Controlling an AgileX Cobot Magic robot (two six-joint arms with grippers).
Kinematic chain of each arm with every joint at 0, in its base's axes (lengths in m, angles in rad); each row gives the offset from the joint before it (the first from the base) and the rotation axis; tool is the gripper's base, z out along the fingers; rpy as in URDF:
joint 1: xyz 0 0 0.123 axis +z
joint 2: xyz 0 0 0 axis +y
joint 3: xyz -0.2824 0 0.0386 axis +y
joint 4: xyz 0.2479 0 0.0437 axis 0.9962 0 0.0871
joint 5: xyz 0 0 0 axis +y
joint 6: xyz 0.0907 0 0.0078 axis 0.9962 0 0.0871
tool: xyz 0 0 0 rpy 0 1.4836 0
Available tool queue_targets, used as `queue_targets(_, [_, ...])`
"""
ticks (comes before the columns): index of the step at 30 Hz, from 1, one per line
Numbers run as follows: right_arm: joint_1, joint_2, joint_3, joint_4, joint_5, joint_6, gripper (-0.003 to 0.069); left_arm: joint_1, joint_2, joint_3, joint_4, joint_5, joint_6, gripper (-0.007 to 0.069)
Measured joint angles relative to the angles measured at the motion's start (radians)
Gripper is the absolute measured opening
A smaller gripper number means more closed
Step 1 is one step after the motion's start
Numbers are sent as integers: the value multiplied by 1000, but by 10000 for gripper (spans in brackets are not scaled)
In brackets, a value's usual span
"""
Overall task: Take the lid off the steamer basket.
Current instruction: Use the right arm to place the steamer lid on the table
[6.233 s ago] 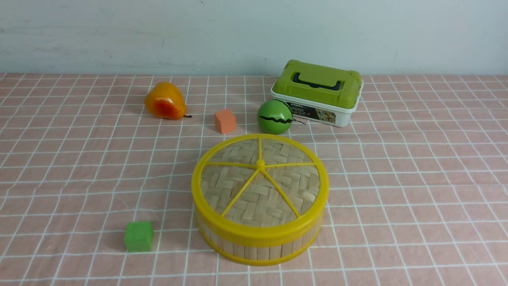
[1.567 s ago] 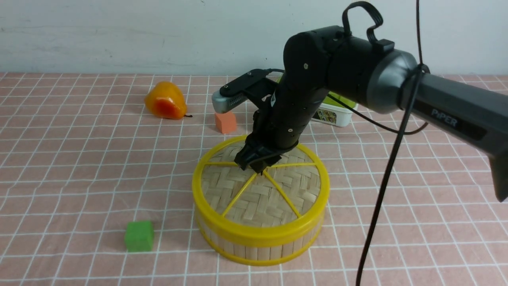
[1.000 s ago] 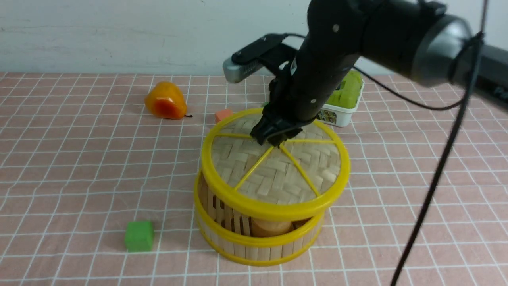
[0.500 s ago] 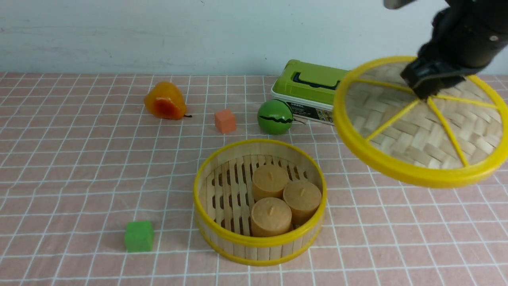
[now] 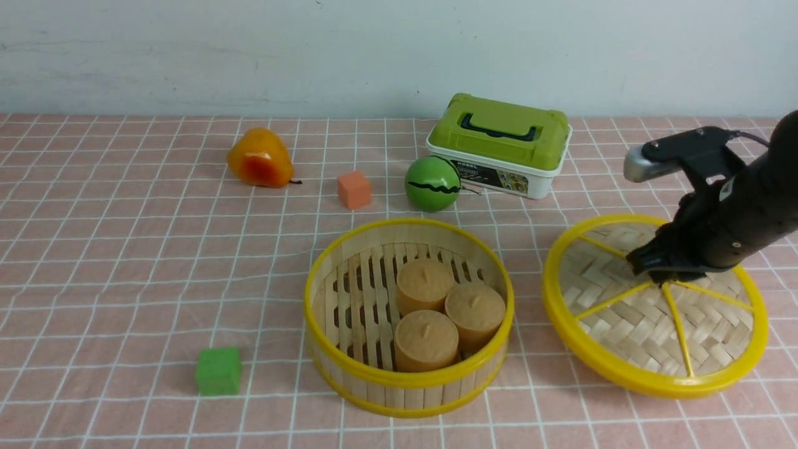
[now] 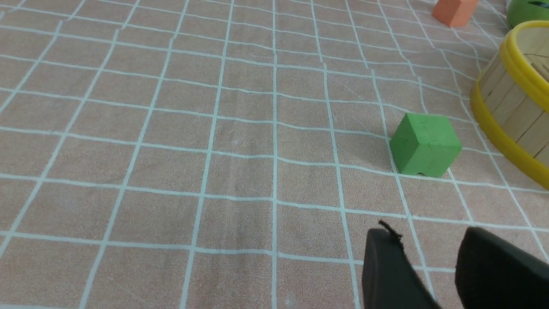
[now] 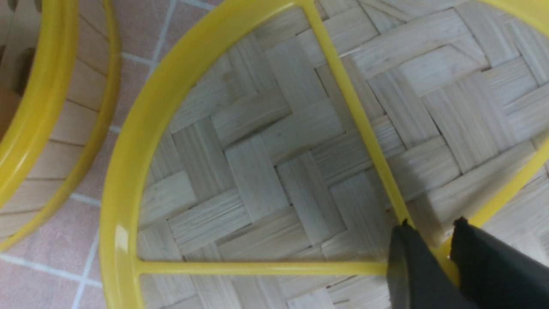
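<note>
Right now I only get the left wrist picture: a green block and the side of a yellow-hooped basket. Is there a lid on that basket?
Observer: No. The lid is off, low over the checked cloth to the right of the steamer basket, apart from it.
Operator: Has the robot let go of it?
Observer: Not yet. The right hand is closed on the lid's middle.
</note>
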Motion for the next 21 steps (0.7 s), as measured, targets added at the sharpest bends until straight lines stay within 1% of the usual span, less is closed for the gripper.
queue_targets(7, [-5,90,1,0,-42,4,83,0,0,0,0,0,0,239])
queue_targets(9, [-5,109,1,0,-42,13,96,0,0,0,0,0,0,239])
queue_targets(13, [-5,122,1,0,-51,50,155,0,0,0,0,0,0,239])
queue_targets(15, [-5,119,-1,0,-46,66,230,0,0,0,0,0,0,239])
queue_targets(16, [-5,117,-2,0,-45,67,236,0,0,0,0,0,0,239])
queue_targets(17, [-5,99,-8,0,-23,68,286,0,0,0,0,0,0,239])
queue_targets(19, [-5,44,-15,0,7,71,325,0,0,0,0,0,0,239])
queue_targets(21, [-5,-4,-17,0,27,73,337,0,0,0,0,0,0,239])
